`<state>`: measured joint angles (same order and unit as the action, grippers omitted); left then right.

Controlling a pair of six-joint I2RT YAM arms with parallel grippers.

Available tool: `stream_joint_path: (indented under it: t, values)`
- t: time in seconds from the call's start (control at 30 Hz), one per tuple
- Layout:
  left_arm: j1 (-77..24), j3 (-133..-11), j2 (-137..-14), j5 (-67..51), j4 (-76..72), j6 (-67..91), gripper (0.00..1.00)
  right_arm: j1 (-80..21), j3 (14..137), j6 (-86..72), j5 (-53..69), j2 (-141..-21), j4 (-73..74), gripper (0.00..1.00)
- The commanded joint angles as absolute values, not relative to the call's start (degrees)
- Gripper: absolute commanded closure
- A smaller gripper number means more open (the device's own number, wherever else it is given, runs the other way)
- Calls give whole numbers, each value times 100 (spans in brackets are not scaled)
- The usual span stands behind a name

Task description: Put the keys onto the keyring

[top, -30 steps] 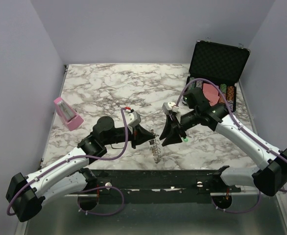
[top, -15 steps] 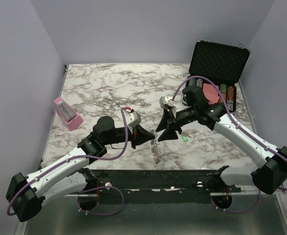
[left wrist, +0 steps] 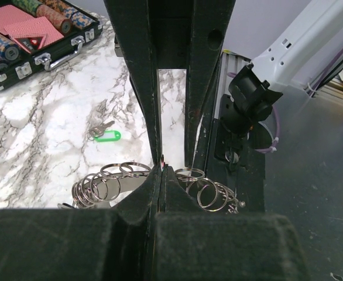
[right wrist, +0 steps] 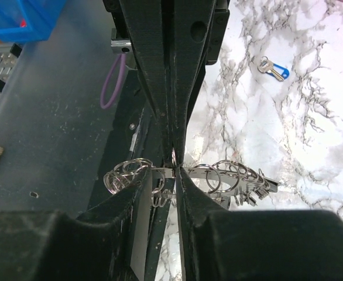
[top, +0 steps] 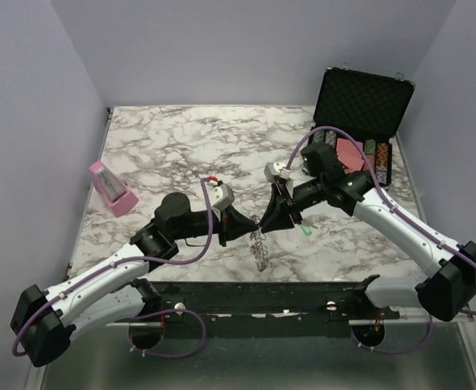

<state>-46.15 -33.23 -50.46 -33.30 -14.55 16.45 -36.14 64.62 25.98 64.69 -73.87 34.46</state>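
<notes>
The keyring (top: 260, 245) is a silvery strip strung with several small rings, and it hangs near the table's front edge. My left gripper (top: 252, 225) is shut on it, with rings spreading to both sides of the closed jaws (left wrist: 160, 170). My right gripper (top: 264, 221) meets it from the right. Its jaws (right wrist: 167, 171) stand a narrow gap apart, straddling the keyring (right wrist: 236, 175) where the left fingers (right wrist: 160, 70) pinch it. A green key (top: 306, 231) (left wrist: 106, 136) lies on the marble just right of the grippers. A blue key (right wrist: 275, 69) lies farther off.
An open black case (top: 360, 122) with poker chips and cards stands at the back right. A pink object (top: 112, 188) sits at the table's left edge. The table's front edge and the metal rail lie right under the keyring.
My right gripper has moved left from beside the green key up to the keyring and the left gripper. Its jaws widened, then narrowed. The left arm has stayed put.
</notes>
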Motion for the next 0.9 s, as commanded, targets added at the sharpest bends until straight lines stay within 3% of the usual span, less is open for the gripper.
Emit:
stream_joint_path:
  t: [0.0, 0.1, 0.27, 0.47, 0.63, 0.8, 0.83, 0.87]
  values:
    - [-4614, -3454, -5045, -3524, -1881, 1731, 100, -3691, 6627, 2733, 6662, -7497, 3639, 71]
    - [-4623, -3428, -5045, -3507, -1907, 1758, 100, -3709, 6627, 2733, 6566, -7515, 3630, 76]
    - [-4614, -3401, -5045, -3498, -1960, 1784, 100, -3727, 6688, 2830, 6434, -7497, 3700, 99]
    - [-4614, -3296, -5001, -3463, -2013, 1863, 99, -3726, 7030, 3374, 6416, -7611, 4296, 100]
    - [-4614, -3226, -4694, -3226, -1759, 1802, 63, -3727, 7514, 3989, 6065, -7822, 5148, 100]
    - [-4588, -3130, -4001, -2717, -1178, 1381, 20, -3735, 8435, 4832, 5285, -8243, 6571, 100]
    - [-4588, -3033, -3834, -2551, -1195, 1354, 9, -2813, 8672, 4991, 5108, -8357, 6974, 100]
    - [-4579, -2945, -3649, -2418, -1256, 1354, 1, -3726, 8875, 5123, 4906, -8472, 7240, 100]
